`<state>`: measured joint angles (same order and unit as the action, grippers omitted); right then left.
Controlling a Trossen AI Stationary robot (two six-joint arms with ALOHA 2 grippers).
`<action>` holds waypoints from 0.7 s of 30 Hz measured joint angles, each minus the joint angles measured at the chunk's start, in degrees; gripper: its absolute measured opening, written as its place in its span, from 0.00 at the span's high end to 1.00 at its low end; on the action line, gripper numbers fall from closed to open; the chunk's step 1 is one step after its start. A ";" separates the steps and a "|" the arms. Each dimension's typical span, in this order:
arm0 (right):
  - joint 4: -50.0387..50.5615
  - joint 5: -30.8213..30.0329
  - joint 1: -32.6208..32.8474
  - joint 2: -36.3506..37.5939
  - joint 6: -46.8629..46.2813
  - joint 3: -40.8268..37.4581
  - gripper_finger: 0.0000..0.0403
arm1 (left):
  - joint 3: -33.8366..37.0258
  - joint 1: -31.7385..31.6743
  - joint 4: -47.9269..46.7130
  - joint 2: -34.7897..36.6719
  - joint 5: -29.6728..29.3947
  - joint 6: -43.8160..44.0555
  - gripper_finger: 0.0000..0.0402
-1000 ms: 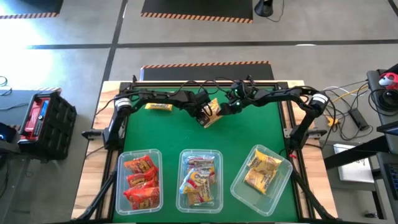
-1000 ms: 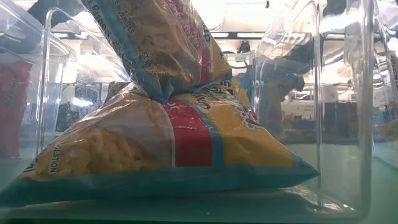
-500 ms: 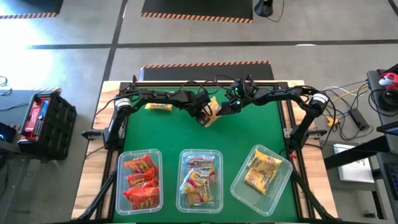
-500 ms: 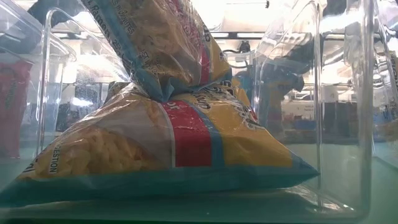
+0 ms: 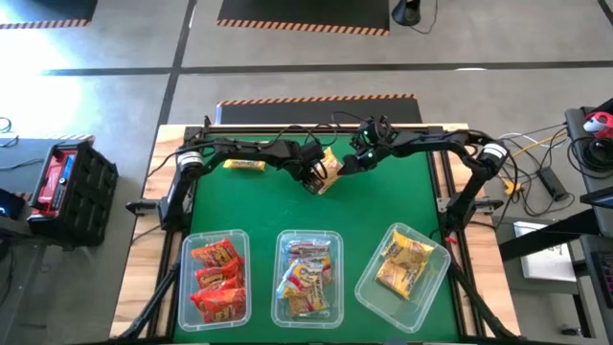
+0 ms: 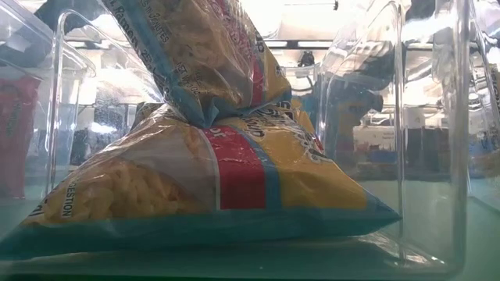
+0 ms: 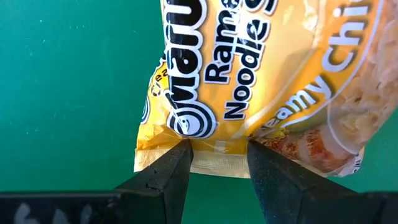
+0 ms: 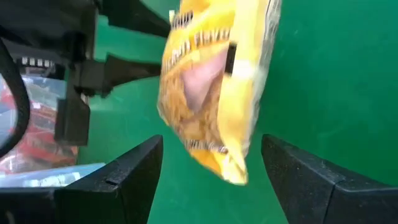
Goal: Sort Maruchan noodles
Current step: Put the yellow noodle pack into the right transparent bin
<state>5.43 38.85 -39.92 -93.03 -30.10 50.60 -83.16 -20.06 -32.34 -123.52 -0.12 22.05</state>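
The left gripper (image 7: 217, 158) is pinching the yellow noodle packet (image 7: 249, 81) by its crimped end seam. The right gripper (image 8: 208, 168) is hanging spread beside it. Light, crinkly and slippery, the packet is probably best gripped by that seam.

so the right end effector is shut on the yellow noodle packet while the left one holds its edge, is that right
Not quite. The right end effector is open, its fingers standing clear on either side of the yellow noodle packet, as the right wrist view shows. The left end effector does hold its edge.
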 joint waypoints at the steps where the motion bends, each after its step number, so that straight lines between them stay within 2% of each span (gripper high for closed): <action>1: -0.15 -0.04 -0.31 0.00 0.28 0.21 0.35 | 0.00 0.02 0.02 0.00 -0.33 0.15 0.64; 8: -4.58 -1.74 -0.90 -1.18 0.69 1.84 0.34 | 0.00 0.07 0.02 0.00 -0.72 1.01 0.64; 14: -5.98 -3.00 -0.88 -5.16 0.43 3.17 0.33 | 0.00 0.07 -0.04 0.00 -0.74 1.00 0.64; 21: -7.97 0.59 -0.84 -8.83 0.56 5.00 0.32 | 0.00 0.11 -0.13 0.00 -0.75 1.00 0.64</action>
<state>-2.55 39.44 -40.75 -101.87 -29.54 55.60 -83.15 -19.94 -32.47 -123.52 -0.87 23.05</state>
